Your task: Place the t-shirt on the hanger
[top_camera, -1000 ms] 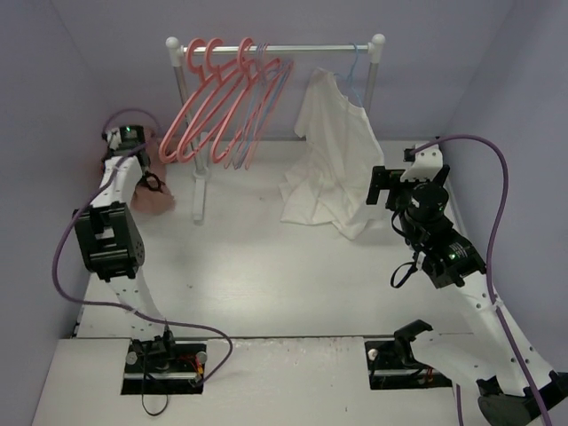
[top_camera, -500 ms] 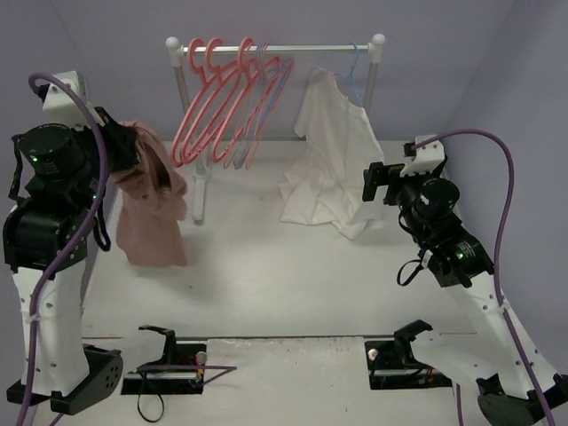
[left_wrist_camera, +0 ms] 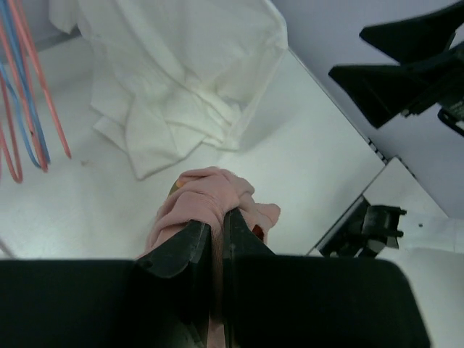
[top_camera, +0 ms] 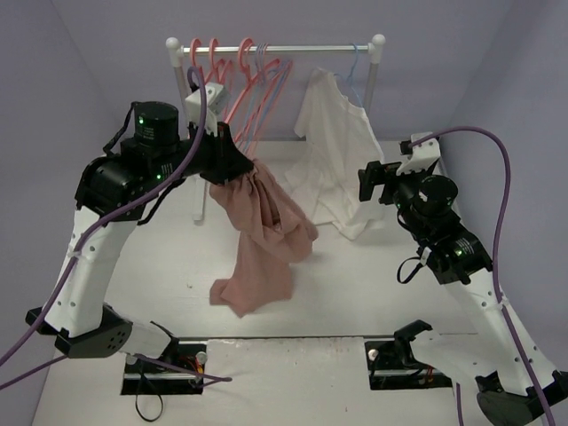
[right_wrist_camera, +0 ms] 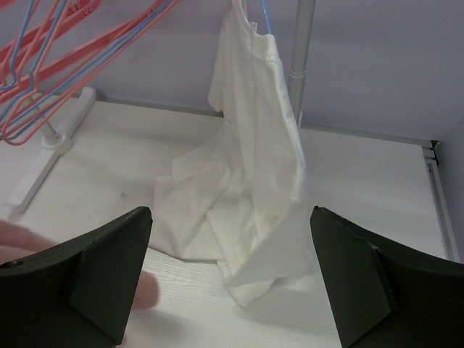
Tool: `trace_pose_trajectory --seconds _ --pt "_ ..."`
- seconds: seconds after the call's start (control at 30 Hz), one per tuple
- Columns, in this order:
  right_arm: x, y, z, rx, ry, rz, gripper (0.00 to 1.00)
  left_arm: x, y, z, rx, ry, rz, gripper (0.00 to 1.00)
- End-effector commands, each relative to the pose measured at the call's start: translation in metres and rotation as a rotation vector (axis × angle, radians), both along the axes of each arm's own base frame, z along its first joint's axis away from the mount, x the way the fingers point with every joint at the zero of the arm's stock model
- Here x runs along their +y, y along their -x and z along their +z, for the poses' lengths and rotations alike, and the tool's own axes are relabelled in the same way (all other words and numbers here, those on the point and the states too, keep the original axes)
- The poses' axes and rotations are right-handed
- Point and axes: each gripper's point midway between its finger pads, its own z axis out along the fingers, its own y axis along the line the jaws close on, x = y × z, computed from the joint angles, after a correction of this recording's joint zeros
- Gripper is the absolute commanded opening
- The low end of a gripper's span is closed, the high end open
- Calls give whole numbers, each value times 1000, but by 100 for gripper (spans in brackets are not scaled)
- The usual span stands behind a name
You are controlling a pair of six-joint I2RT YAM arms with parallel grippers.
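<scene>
My left gripper (top_camera: 241, 167) is shut on a bunched fold of the salmon-pink t-shirt (top_camera: 266, 240), which hangs from it with its lower end trailing on the table. In the left wrist view the pink cloth (left_wrist_camera: 210, 192) bulges out past the closed gripper (left_wrist_camera: 216, 226). Several coral-pink hangers (top_camera: 232, 93) hang on the rail just behind that gripper; which one is the task's hanger I cannot tell. My right gripper (top_camera: 368, 182) stands open and empty at the right, facing the white shirt; its wrist view shows the gripper (right_wrist_camera: 230, 212) spread wide, with a pink blur of the t-shirt (right_wrist_camera: 148, 290) at lower left.
A white shirt (top_camera: 333, 160) hangs from a pale blue hanger (top_camera: 353, 71) at the rail's right end and drapes onto the table. The rack (top_camera: 302, 49) stands on white posts, with a foot (top_camera: 200, 200) reaching forward. Purple walls close in at the back and sides.
My left arm has lifted the t-shirt off the far-left table and swung it right to the middle, in front of the hangers. The right gripper has edged slightly left.
</scene>
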Motion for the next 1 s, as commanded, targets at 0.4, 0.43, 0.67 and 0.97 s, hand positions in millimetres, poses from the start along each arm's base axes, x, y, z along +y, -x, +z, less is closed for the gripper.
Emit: trace_pose_trajectory --seconds 0.4,0.43,0.67,0.97 --pt "59 3 -43 108 -82 263 72 77 -18 -196 225 -221 518 68" --pt "70 2 -65 173 -84 298 69 95 -21 -212 213 -258 606 74" --pt "135 12 -144 329 -8 443 62 123 1 -253 255 -229 746 76" --pt "213 60 -230 495 169 642 52 89 55 -351 561 -179 748 69"
